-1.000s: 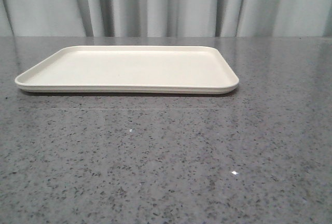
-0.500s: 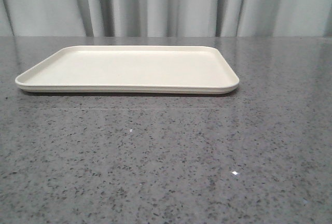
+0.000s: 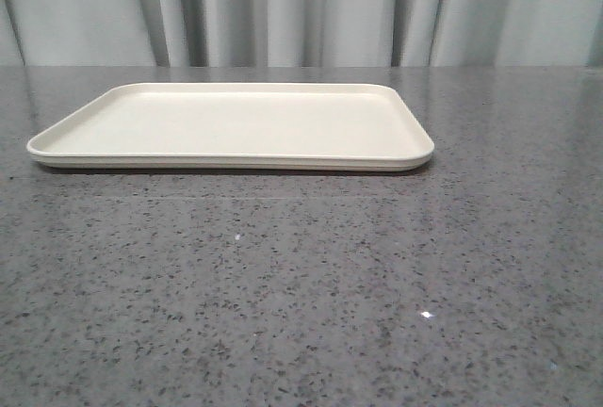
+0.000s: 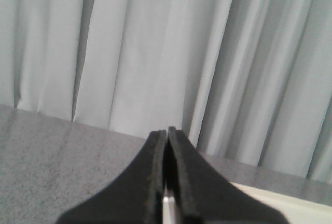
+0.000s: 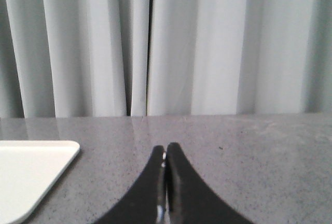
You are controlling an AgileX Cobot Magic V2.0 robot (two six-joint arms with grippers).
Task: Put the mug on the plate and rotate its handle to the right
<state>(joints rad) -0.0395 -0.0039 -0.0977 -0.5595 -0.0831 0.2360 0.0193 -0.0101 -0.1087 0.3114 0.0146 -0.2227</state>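
Note:
The cream rectangular plate (image 3: pixel 236 124) lies flat on the grey speckled table, in the middle-left of the front view, with nothing on it. The mug and its handle are out of view in every frame. Neither gripper shows in the front view. In the left wrist view my left gripper (image 4: pixel 166 130) is shut with nothing between its black fingers, and a corner of the plate (image 4: pixel 290 208) shows beside it. In the right wrist view my right gripper (image 5: pixel 165 149) is shut and holds nothing, hovering over bare table with the plate's corner (image 5: pixel 31 175) off to one side.
The grey speckled table (image 3: pixel 311 284) runs from the front edge to a pleated pale curtain (image 3: pixel 301 7) at the back. The same curtain (image 5: pixel 171 42) fills the background of both wrist views.

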